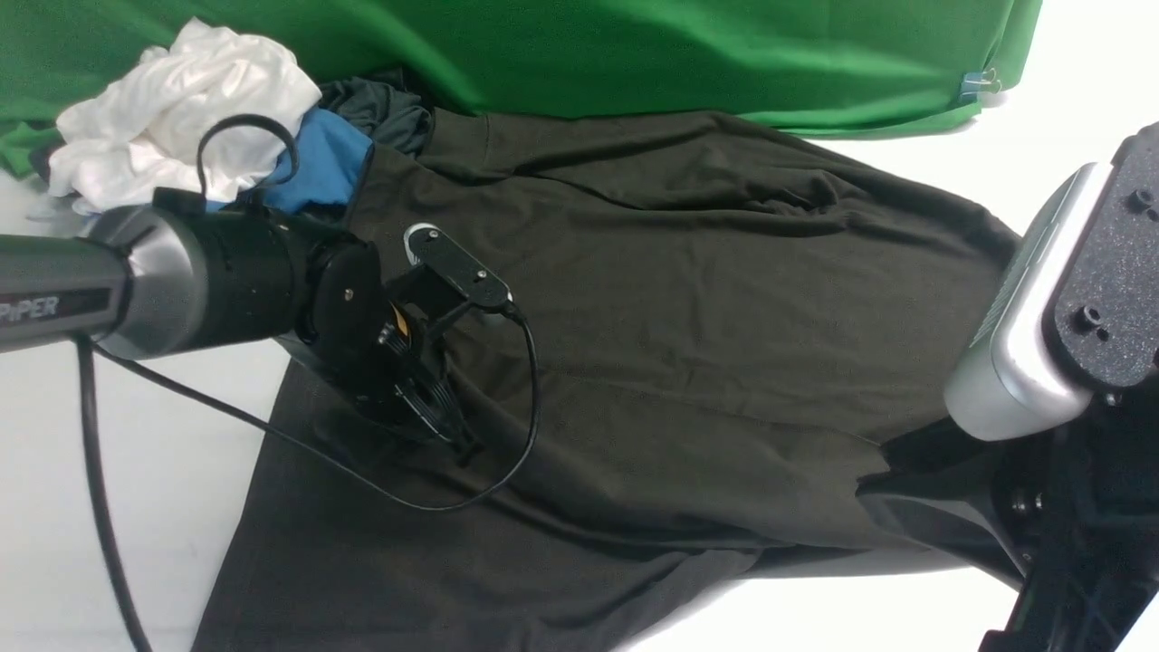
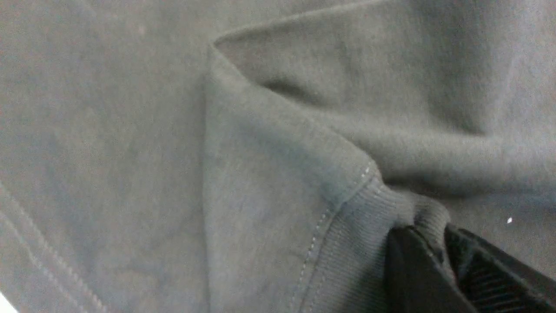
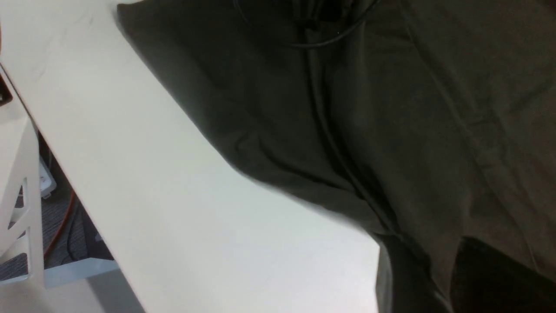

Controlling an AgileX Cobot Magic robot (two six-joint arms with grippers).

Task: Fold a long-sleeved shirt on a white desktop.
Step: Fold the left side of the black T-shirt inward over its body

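A robot lab test bench: green cloth backdrop [image 1: 634, 54] behind a white tabletop [image 1: 172, 471], cables [image 3: 65, 221] on the floor [image 3: 13, 267] beneath.

The only writing that could be read was the brand "PiPER", in white letters on the grey tube of the left arm [image 1: 54, 290], at the left of the scene. Its first letter was cut by the picture's edge.

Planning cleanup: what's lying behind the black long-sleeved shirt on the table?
Behind the black long-sleeved shirt: a crumpled white garment, a blue garment and dark grey fabric, piled against the green cloth backdrop. The left arm covers the pile's near edge.
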